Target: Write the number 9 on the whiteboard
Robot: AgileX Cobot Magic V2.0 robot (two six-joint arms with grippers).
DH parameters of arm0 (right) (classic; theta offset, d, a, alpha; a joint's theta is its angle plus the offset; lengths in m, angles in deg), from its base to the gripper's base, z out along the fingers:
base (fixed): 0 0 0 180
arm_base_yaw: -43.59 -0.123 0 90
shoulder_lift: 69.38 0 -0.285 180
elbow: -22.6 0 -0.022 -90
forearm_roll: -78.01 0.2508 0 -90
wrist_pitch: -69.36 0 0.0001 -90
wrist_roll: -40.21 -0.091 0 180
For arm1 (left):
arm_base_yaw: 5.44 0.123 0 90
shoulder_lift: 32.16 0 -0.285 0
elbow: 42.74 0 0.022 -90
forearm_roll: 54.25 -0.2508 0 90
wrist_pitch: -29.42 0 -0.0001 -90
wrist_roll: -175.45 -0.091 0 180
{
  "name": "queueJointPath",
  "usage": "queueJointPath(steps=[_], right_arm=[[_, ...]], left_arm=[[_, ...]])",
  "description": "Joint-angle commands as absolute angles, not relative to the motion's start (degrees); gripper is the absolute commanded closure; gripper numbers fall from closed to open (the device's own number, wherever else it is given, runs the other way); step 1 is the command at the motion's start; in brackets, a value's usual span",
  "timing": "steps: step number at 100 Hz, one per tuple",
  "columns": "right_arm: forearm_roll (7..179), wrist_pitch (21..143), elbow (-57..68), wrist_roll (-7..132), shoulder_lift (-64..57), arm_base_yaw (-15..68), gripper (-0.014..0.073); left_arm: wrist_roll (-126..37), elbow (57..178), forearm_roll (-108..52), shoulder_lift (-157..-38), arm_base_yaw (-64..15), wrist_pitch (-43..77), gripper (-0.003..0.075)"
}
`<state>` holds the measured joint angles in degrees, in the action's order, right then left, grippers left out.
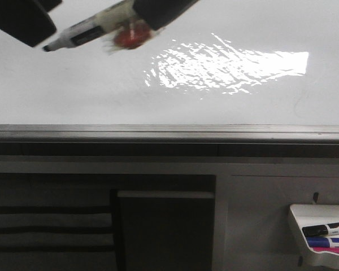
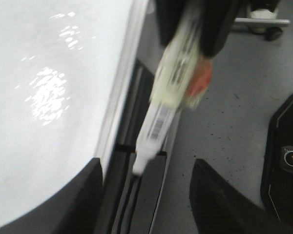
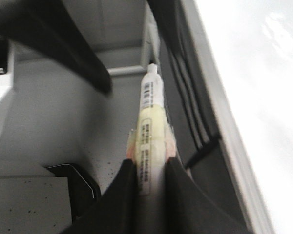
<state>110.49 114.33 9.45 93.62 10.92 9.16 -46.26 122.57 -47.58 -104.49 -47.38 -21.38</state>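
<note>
Holding a marker (image 1: 93,27) between its fingers, the right end effector (image 3: 147,168) is closed on the barrel, as the right wrist view shows plainly, with the tip pointing away from the wrist. In the front view the marker sits at the upper left of the whiteboard (image 1: 90,90), slanted, its dark tip toward the left. The left end effector (image 2: 146,195) shows 2 dark fingers spread wide with nothing between them; the marker seen in that view hangs from the other arm.

No number 9 is visible on the board; the white surface looks unmarked, so the writing seems not yet begun. Whether the tip touches the board I cannot tell; both wrist views are blurred.

Risks, as I judge them: the glossy surface and the bright glare patch (image 1: 226,68) may hide a faint stroke. A slanted tip may skip or drag, leaving a broken loop. The marker is gripped well back on the barrel, so pressing hard could pivot it in the grip. Starting this far left and high leaves room downward, yet the stem could run toward the dark edge rail (image 1: 169,134).

The left arm's dark bulk (image 1: 22,20) sits just beside the marker tip and could crowd the stroke. A small marker tray (image 1: 322,231) holding spare pens hangs low at right, well apart.
</note>
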Motion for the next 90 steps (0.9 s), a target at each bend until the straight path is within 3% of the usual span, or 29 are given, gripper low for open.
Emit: queueJointPath(steps=[1, 23, 44, 90], right_arm=[[105.3, 112.4, 12.1, 83.5, 6.9, 11.4, 0.0648], [97.1, 116.1, 10.9, 65.3, 2.5, 19.5, 0.0648], [98.1, 104.5, 3.2, 58.1, 1.3, 23.7, 0.0648], [100.6, 93.0, -0.2, 58.2, 5.1, 23.7, 0.0648]], left_arm=[[-40.7, 124.5, -48.9, -100.8, -44.4, -17.9, 0.0318], [-36.5, 120.2, -43.8, -93.4, -32.0, -17.2, 0.0318], [-35.4, 112.2, -33.8, -88.8, -20.5, -13.1, 0.0318], [-35.4, 110.7, -32.7, -87.7, -18.8, -8.0, 0.0321]])
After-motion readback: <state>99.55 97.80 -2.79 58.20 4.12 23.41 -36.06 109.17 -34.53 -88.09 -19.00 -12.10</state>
